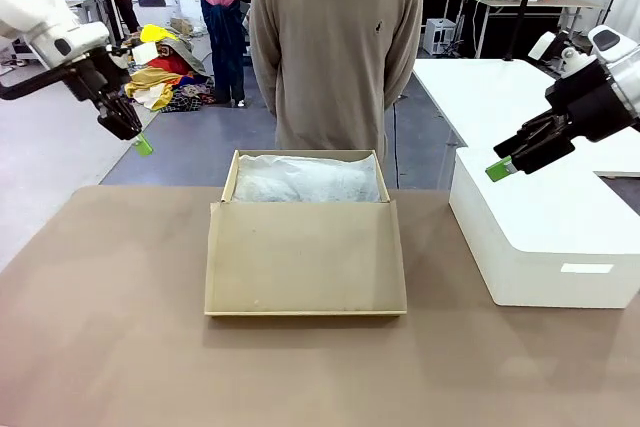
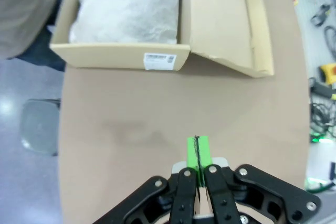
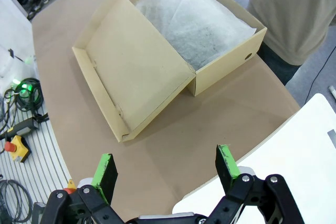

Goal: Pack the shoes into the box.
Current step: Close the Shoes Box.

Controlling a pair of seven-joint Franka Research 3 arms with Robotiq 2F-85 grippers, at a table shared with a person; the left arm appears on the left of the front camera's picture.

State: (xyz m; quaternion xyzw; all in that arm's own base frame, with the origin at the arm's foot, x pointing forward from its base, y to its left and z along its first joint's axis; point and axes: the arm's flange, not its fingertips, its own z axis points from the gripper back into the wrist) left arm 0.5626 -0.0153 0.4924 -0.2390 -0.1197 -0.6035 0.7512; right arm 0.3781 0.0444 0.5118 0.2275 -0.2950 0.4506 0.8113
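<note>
Table: a brown table (image 1: 100,327) with a matte top runs across the scene from left to right.
Box: a shallow brown cardboard shoebox (image 1: 229,179) sits at the middle of the table, toward the far edge.
Lid: its flat cardboard lid flap (image 1: 305,257) is folded open toward the near side and lies on the tabletop.
Lining: crumpled white tissue paper (image 1: 305,179) fills the open tray (anything beneath it is hidden).
Label: a small white printed sticker (image 2: 158,61) is on one short end wall of the shoebox.
Person: a person in a beige sweater (image 1: 335,47) stands just beyond the far edge, right behind the shoebox.
White box: a large white rectangular box (image 1: 545,227) sits to the right of the shoebox, near it but not touching.
Left gripper: the left gripper (image 1: 143,145) (image 2: 198,150) hangs over the far left of the table, green pads clenched together on nothing.
Right gripper: the right gripper (image 1: 500,169) (image 3: 165,163) hovers above the white box at the far right, jaws spread wide and empty.
</note>
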